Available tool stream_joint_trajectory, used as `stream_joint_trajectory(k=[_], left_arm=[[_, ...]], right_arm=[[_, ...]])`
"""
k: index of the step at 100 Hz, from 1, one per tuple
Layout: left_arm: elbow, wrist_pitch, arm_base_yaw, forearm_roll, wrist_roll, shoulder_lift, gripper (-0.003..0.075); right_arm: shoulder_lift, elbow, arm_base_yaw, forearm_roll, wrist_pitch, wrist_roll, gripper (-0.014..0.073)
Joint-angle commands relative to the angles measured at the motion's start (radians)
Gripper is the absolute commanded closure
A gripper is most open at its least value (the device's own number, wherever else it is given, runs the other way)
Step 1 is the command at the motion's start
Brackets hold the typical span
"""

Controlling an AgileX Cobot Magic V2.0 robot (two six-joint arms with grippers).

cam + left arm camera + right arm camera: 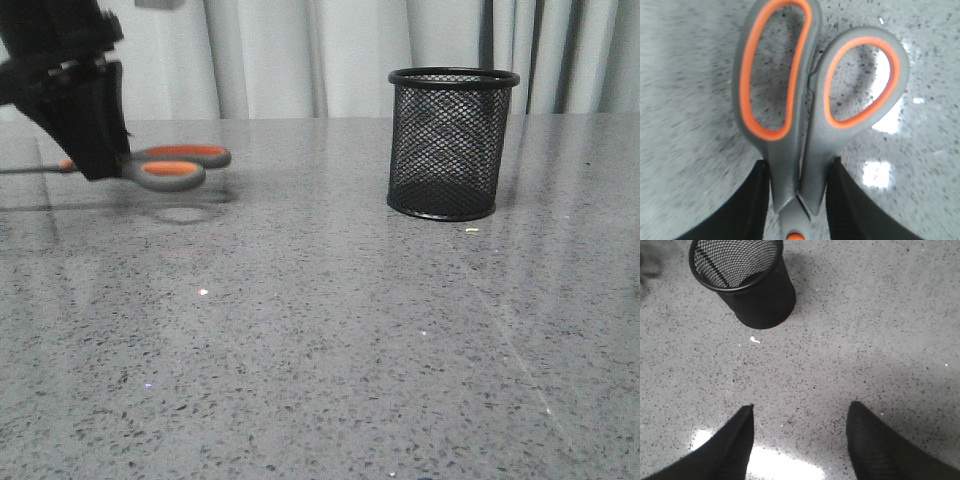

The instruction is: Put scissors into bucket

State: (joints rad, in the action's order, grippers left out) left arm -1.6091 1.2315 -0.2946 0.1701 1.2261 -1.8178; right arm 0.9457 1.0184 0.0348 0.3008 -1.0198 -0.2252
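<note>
The near stretch of the speckled grey counter [320, 380] carries only glints of light. Farther back, at about ten o'clock in the front view, the left pincer [95, 150] is clamped on the scissors [170, 166], holding them level above the counter, clear of the surface, with a faint shadow lying beneath them. The two dark grey loops with orange lining point toward three o'clock, and a slim length of blade runs out toward nine o'clock behind the pincer. In the left wrist view the black fingers [747, 200] press against both sides of the scissors' [800, 125] shanks just below the loops, with the orange pivot dot showing at the frame's edge between them.

At about one o'clock, well apart from the scissors, the bucket [450, 140] stands upright on the counter, a black wire-mesh cup with a solid rim. A small pale crumb [472, 230] lies just beside its base.

The right pincer [800, 415] appears only in its wrist view, its two black fingers spread wide with bare counter between them, gripping nothing; the bucket [755, 290] stands beyond it.
</note>
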Motion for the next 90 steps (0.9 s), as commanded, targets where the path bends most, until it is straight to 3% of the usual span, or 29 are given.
stream_joint_trajectory(k=[1, 13, 45, 61, 90], left_arm=[[-0.025, 0.045, -0.007, 0.010, -0.020, 0.091, 0.0716], [-0.025, 0.045, -0.007, 0.010, -0.027, 0.153, 0.0716], [-0.025, 0.045, -0.007, 0.018, -0.038, 0.312, 0.0716], [-0.029, 0.045, -0.009, 0.054, -0.038, 0.370, 0.0716], [-0.036, 0.045, -0.059, 0.069, -0.038, 0.438, 0.0716]], right_arm=[[-0.003, 0.034, 0.001, 0.038, 0.061, -0.014, 0.0222], [-0.003, 0.034, 0.001, 0.108, 0.084, -0.056, 0.0222], [0.000, 0.034, 0.001, 0.472, 0.158, -0.251, 0.0222], [0.037, 0.034, 0.001, 0.723, 0.134, -0.397, 0.0222], [0.160, 0.034, 0.006, 1.042, 0.067, -0.607, 0.0222]])
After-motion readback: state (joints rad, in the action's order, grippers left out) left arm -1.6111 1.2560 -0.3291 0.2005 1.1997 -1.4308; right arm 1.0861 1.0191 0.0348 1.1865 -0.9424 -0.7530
